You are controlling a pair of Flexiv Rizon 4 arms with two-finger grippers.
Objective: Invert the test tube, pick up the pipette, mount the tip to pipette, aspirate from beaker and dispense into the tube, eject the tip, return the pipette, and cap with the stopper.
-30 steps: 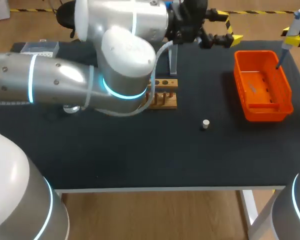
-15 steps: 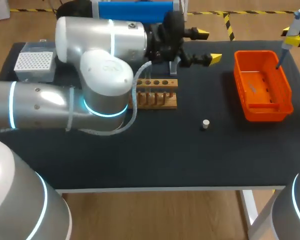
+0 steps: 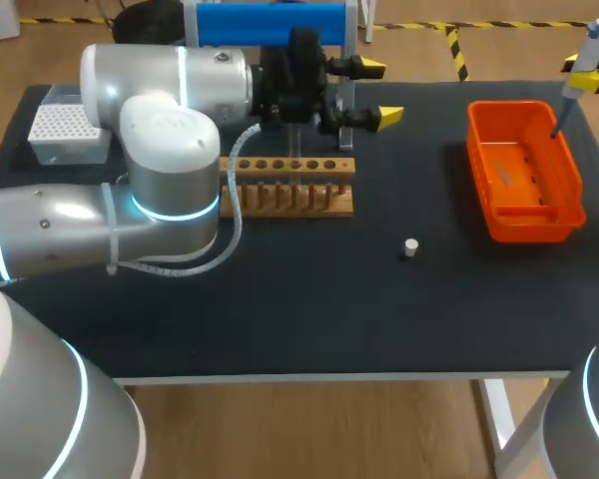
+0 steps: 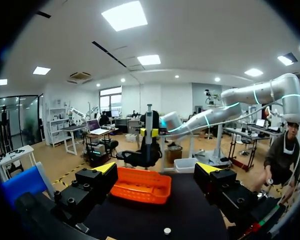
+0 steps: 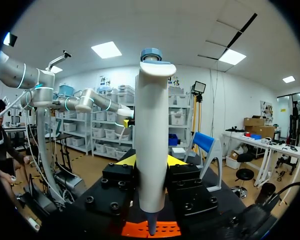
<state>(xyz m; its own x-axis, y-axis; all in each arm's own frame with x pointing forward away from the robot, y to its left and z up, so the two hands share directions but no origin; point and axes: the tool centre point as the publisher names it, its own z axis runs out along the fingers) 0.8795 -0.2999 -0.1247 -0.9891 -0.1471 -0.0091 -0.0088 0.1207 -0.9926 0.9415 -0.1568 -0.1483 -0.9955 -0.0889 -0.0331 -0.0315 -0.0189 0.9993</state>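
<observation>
Overhead, the left arm [image 3: 130, 200] came in from the left side and lay across the back half of the black table [image 3: 280, 319]. Its left gripper [image 3: 379, 92] hung near the table's far edge, just behind the right end of the wooden rack [image 3: 290, 187]. The two yellow tips stood wide apart with nothing between them, so this gripper was released and empty. From its own wrist camera the fingers framed the orange bin [image 4: 140, 186] ahead of them. The small white stopper [image 4: 166, 231] sat on the dark surface below and between the fingers, touched by neither.

In the overhead view the stopper lay alone on the table, between the rack and the bin, apart from both. A white tip box [image 3: 65, 130] rested at the far left corner, partly hidden behind the left arm. A blue bar [image 3: 270, 22] showed beyond the far edge, behind the left gripper.

At the far right corner the right gripper [image 5: 151, 161] was clenched on the pipette [image 5: 151, 125]. The white barrel stood upright between the two fingers, which pressed it from both sides. Its blue-grey top rose well above them. The narrow lower end pointed down over the orange bin. Seen from above, the pipette hung over the bin's far right corner, its thin end above the rim. Whether it touched the bin could not be told.
</observation>
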